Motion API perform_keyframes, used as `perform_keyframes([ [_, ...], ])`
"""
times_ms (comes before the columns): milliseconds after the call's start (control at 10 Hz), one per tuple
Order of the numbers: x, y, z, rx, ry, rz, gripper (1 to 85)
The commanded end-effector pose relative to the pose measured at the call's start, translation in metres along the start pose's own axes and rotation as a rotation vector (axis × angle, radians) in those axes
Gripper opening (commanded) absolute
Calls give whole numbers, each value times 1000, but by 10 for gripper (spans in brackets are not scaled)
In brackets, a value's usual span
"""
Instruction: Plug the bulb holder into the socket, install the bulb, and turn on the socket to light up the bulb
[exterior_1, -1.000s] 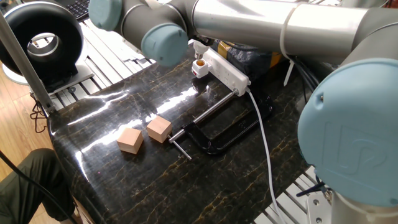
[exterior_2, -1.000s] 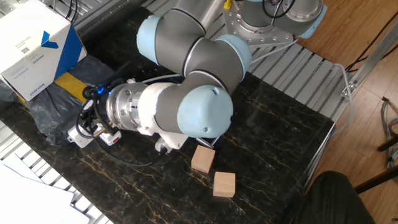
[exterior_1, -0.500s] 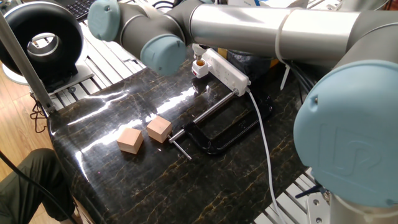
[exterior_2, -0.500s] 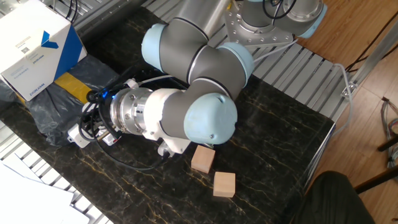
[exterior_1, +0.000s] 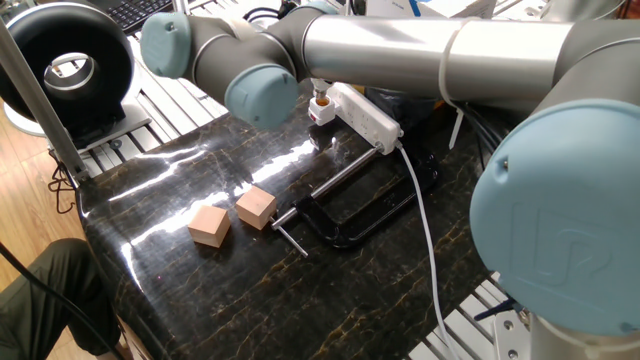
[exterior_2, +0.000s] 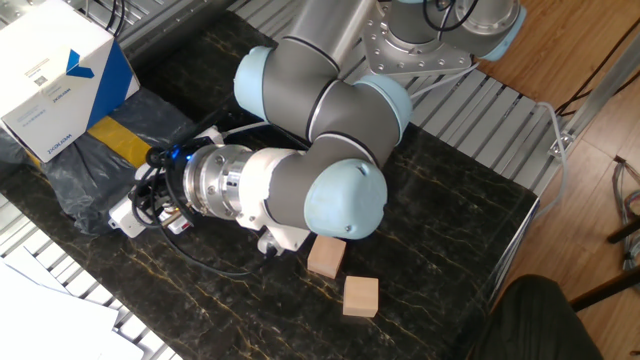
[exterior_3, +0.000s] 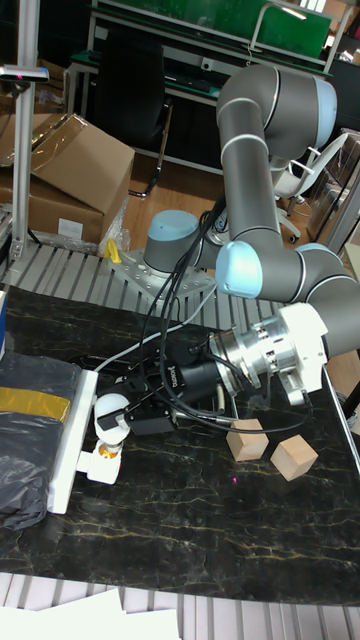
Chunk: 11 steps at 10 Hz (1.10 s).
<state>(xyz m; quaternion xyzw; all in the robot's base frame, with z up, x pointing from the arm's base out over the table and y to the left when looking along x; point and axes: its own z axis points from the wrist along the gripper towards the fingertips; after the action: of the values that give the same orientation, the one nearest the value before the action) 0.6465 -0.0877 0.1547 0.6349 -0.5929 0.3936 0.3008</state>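
White bulb sits in gripper just above bulb holder, plugged into socket beside gripper. You still switch on.

we see a jointed arm built of thick grey metallic tubes, each joint closed by a rounded pale blue cap. on the nearest cap we can make out a faint embossed logo. the base is a grey cylinder topped with the same pale blue. at the wrist sits a white housing followed by ribbed, shiny silver rings, and from there a black tool body. black cables loop along the forearm to the wrist, where a small blue light glows.
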Motion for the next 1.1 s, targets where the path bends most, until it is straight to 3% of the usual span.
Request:
perform_keyframes([
  [0, -6, 5, 3, -13, -8, 12, 450],
  [1000, -8, 8, 7, -13, 2, 27, 450],
])
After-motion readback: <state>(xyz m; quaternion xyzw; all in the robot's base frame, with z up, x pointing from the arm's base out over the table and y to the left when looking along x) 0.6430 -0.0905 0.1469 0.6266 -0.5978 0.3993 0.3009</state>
